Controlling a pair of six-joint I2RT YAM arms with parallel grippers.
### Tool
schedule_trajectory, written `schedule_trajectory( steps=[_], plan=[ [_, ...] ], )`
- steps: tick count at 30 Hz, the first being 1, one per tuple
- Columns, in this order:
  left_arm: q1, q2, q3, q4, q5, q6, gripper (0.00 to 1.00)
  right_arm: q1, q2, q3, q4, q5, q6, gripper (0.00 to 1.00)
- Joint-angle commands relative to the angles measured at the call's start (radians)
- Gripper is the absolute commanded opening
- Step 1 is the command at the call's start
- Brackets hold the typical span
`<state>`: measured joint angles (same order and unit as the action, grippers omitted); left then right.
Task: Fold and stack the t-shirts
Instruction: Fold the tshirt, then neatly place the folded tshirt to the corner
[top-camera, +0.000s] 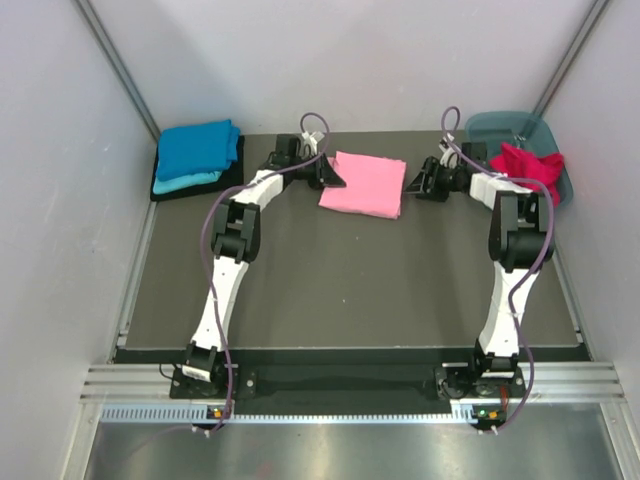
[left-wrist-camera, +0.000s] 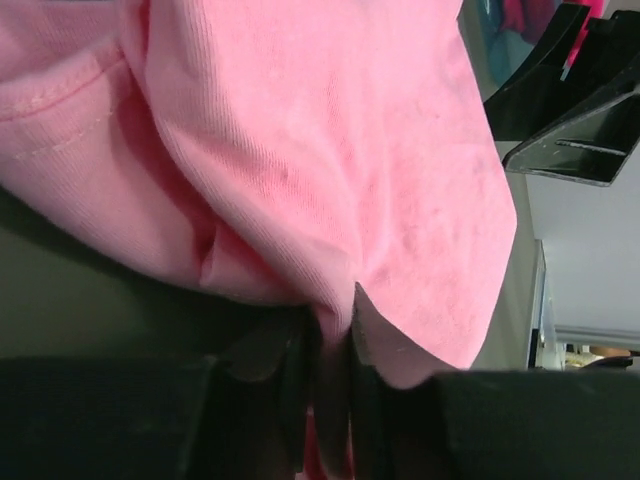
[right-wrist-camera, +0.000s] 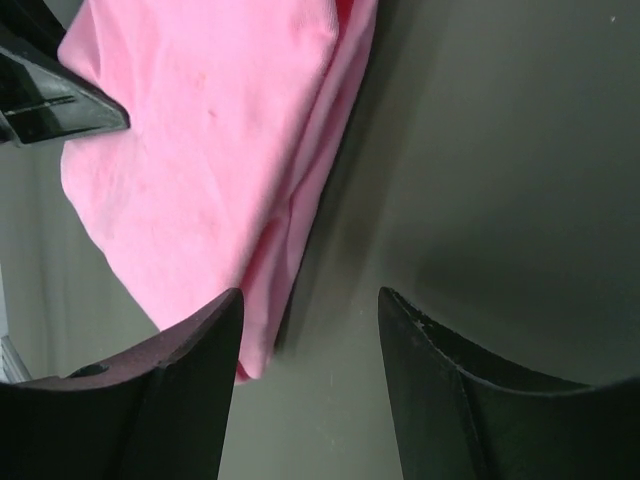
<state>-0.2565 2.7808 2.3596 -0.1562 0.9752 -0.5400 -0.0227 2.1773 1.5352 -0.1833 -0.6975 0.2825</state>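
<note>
folded shirt (top-camera: 363, 184) mid-table, far side | shirt stack (top-camera: 197, 157) far-left corner — tub (top-camera: 495, 130) far-right

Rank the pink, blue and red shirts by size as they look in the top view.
Pink shirt, largest.
Blue shirt, next.
Red shirt, smallest-looking, but it is bunched up and the right arm hides part, so blue versus red is unsure.

Matt, fine-knit cloth pink t-shirt (left-wrist-camera: 330, 150)
</note>
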Motion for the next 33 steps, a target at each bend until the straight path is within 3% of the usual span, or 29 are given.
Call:
schedule_trajectory(
  steps=[1, 7, 14, 18, 23, 33],
  plan=[
    [-0.017, 0.002, -0.013, 0.037, 0.008, 0.005, 0.20, -0.003, -0.089, -0.004, 0.025, -0.014, -0.008, 0.56],
    [-0.001, -0.105, -0.003, -0.130, -0.084, 0.175, 0.04, -0.005, -0.116, 0.013, -0.024, -0.004, -0.065, 0.56],
    [0.097, -0.369, -0.043, -0.425, -0.249, 0.446, 0.00, -0.023, -0.145, 0.003, -0.059, 0.010, -0.158, 0.55],
    [0.181, -0.412, -0.007, -0.597, -0.406, 0.641, 0.00, -0.040, -0.123, 0.006, -0.056, 0.003, -0.155, 0.55],
    [0.223, -0.429, 0.093, -0.658, -0.576, 0.804, 0.00, -0.042, -0.085, 0.022, -0.032, -0.007, -0.111, 0.54],
    [0.227, -0.414, 0.233, -0.589, -0.854, 1.051, 0.00, -0.043, -0.051, 0.022, 0.022, -0.020, -0.049, 0.53]
  ],
)
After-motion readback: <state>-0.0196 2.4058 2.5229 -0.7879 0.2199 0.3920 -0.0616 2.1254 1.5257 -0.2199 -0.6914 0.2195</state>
